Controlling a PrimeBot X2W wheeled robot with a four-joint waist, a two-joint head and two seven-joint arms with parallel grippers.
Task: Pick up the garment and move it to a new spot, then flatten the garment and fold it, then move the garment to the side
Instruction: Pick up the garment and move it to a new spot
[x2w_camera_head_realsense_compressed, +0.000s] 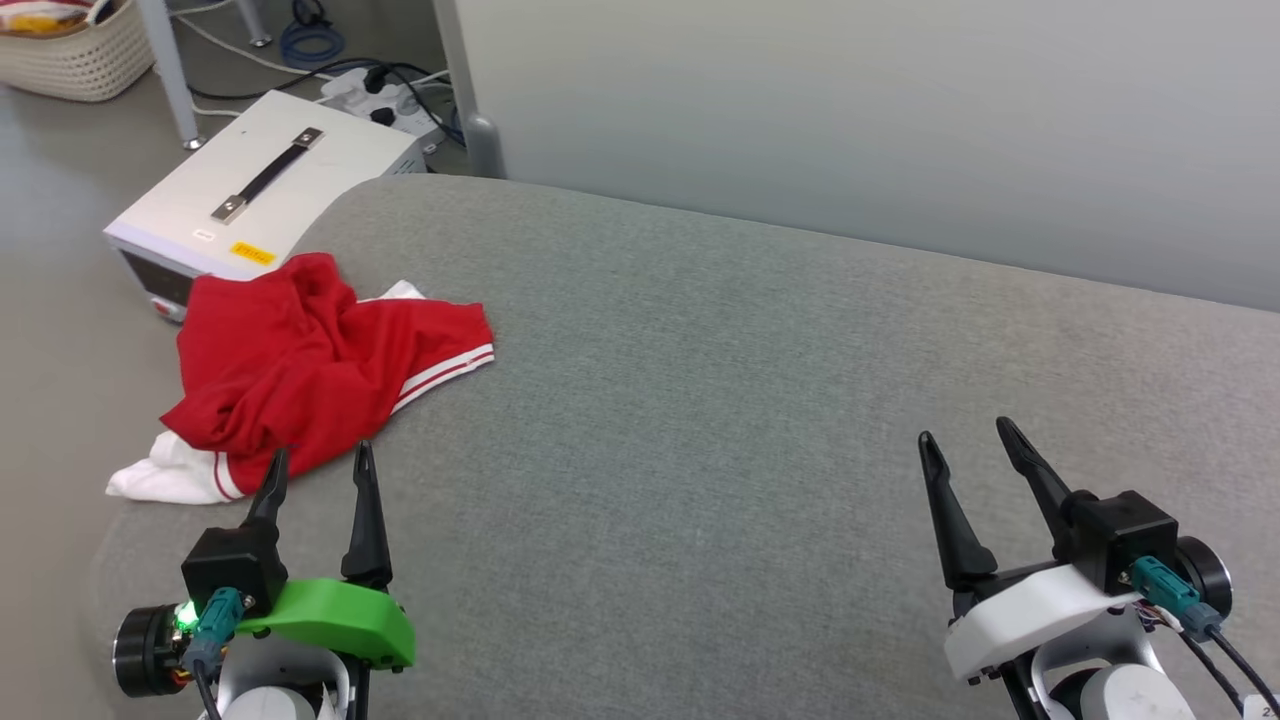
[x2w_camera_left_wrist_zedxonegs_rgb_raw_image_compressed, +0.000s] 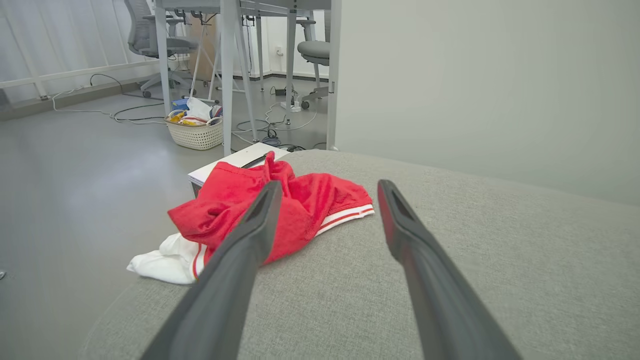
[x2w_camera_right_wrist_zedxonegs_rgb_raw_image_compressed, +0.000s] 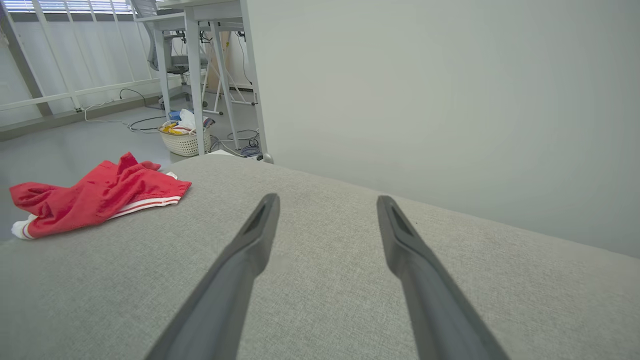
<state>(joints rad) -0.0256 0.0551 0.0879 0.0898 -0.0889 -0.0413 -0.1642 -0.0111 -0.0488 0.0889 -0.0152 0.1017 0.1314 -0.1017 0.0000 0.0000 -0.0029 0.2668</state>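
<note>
Since the garment (x2w_camera_head_realsense_compressed: 300, 370) lies in a crumpled heap at the far left edge of the grey cushioned surface (x2w_camera_head_realsense_compressed: 720, 380), with a white part spilling over the rim and nothing gripped yet, we judge that the first step, the pick-up, is the one in hand and has not begun. Behind the heap, down on the floor, stands a white box (x2w_camera_head_realsense_compressed: 265, 175) with a black handle, close to the cloth's far side.

A little to the right and nearer to us, our left gripper (x2w_camera_head_realsense_compressed: 321, 450) hovers at the garment's near edge, its two dark fingers spread wide with nothing between them. In the left wrist view one finger overlaps the red cloth, but we cannot tell whether it touches.

We take the wide stretch of grey surface between the two grippers for the likely new spot.

Far to the right, well apart from the garment, our right gripper (x2w_camera_head_realsense_compressed: 964, 430) is likewise spread and holds nothing.

For the next move we judge that the left arm must reach forward and down, close on a thick red fold rather than the thin white overhang, and lift until the hanging part clears the rim before carrying it rightward.
</note>
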